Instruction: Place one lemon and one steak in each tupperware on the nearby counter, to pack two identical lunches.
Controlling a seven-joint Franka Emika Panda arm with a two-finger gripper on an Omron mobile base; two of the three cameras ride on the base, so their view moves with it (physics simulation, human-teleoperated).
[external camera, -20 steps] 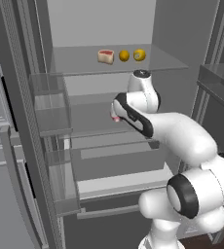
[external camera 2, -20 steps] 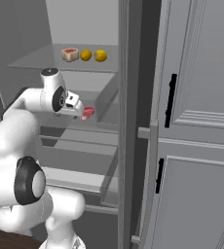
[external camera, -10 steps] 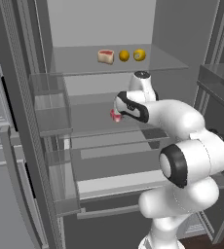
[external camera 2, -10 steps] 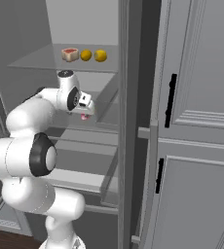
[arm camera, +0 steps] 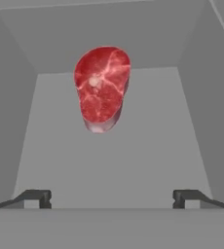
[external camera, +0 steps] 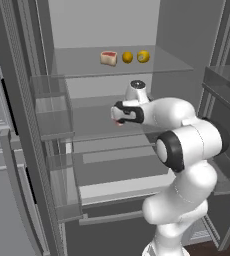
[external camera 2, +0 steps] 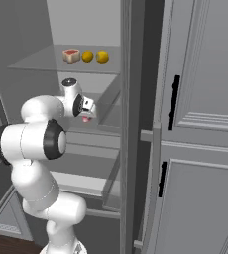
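The gripper (arm camera: 112, 197) has its fingertips (arm camera: 38, 196) spread wide apart with nothing between them. Just ahead of it, on the grey floor of a fridge shelf (arm camera: 133, 165), lies one red steak (arm camera: 102, 86), marbled with white, centred between the tips but not touching them. In the left base view the gripper (external camera: 118, 116) reaches in over the middle shelf. On the glass shelf above (external camera: 77, 62), farther back, sit one paler steak (external camera: 108, 58) and two lemons (external camera: 128, 57), three items in a row.

Red steak (arm camera: 102, 87) mid-shelf; pale steak (external camera: 108, 57), lemons (external camera: 127, 57) above.
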